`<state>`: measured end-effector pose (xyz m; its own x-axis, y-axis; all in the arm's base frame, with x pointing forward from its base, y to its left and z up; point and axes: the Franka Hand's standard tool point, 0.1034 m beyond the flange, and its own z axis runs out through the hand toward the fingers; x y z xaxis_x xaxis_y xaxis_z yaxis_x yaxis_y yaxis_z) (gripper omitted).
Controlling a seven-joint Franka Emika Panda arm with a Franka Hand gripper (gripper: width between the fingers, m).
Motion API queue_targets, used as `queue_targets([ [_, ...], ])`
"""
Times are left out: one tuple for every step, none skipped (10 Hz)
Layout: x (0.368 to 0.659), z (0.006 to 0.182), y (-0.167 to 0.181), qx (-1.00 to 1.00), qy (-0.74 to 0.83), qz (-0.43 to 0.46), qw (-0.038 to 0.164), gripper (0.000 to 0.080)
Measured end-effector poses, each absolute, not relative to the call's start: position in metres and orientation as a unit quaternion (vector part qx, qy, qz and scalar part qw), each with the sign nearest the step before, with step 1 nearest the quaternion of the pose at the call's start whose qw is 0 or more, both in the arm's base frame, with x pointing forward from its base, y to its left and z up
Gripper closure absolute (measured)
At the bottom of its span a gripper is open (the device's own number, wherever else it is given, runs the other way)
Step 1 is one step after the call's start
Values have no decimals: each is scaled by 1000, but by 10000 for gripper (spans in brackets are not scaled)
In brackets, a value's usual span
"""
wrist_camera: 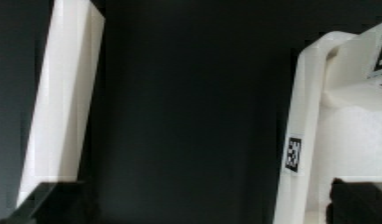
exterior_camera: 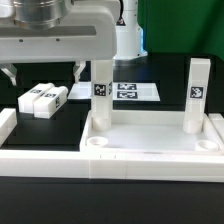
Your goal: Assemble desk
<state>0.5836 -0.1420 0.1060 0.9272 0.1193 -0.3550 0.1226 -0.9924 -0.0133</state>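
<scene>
The white desk top [exterior_camera: 150, 150] lies at the front with its raised rim up. Two legs stand upright in its far sockets, one [exterior_camera: 101, 92] toward the exterior view's left and one [exterior_camera: 197, 92] toward its right. Two loose legs [exterior_camera: 42, 100] lie side by side on the black table at the left. My gripper [exterior_camera: 43, 72] hangs open and empty above and in front of them, its dark fingers [exterior_camera: 78, 69] wide apart. In the wrist view the gripper [wrist_camera: 197, 205] holds nothing, with only black table between its fingertips [wrist_camera: 357, 200]. A tagged edge of the desk top [wrist_camera: 321, 130] shows beside it.
The marker board [exterior_camera: 132, 90] lies flat behind the desk top. A white border rail [exterior_camera: 6, 125] runs along the left edge and shows as a long white bar in the wrist view [wrist_camera: 63, 100]. The arm's base stands at the back.
</scene>
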Motion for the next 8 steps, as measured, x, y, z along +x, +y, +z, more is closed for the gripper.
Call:
queue_targets([
  [583, 106, -143, 982, 61, -181, 4, 150],
  [582, 106, -145, 982, 59, -181, 3, 150],
  [571, 102, -160, 982, 50, -183, -12, 150],
  [553, 97, -176, 981, 32, -189, -16, 150],
  [535, 90, -185, 979, 18, -201, -22, 150],
  [522, 83, -192, 978, -9, -205, -39, 150],
  [521, 83, -195, 978, -12, -205, -40, 150],
  [522, 83, -193, 978, -10, -204, -39, 150],
])
